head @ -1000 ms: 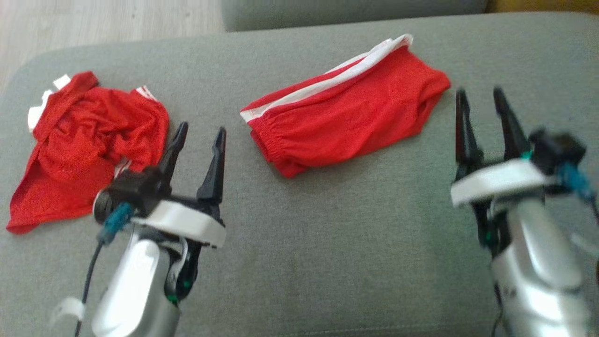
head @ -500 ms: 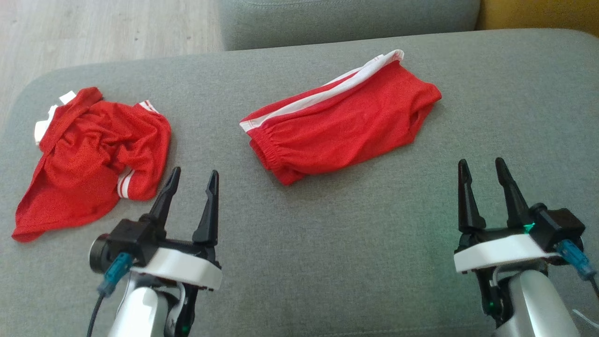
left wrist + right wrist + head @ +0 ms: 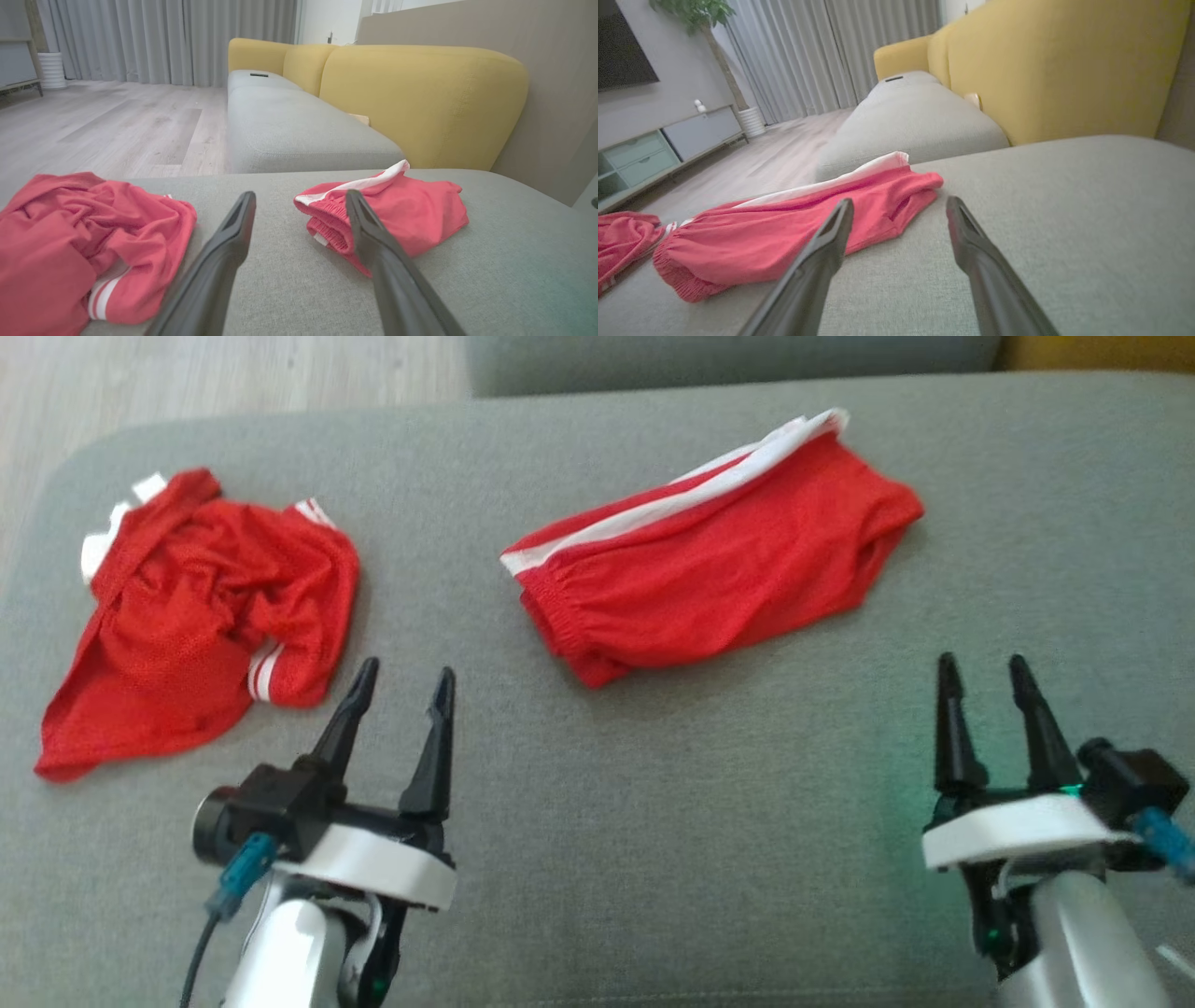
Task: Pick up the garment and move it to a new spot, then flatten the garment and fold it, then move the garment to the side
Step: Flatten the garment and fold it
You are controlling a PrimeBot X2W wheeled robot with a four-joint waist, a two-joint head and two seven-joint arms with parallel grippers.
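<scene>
Head view shows left pincer and right pincer released, empty, short of the shorts; the crumpled shirt, well left of the shorts, looks light and limp, best pinched at a raised fold.

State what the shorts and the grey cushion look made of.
Shorts: thin red sports knit, probably polyester. It has a slight sheen, soft folds, a gathered elastic waistband and a white side stripe.
Cushion: grey woven upholstery fabric, matte, with a fine heathered texture. The fibre cannot be told.
</scene>
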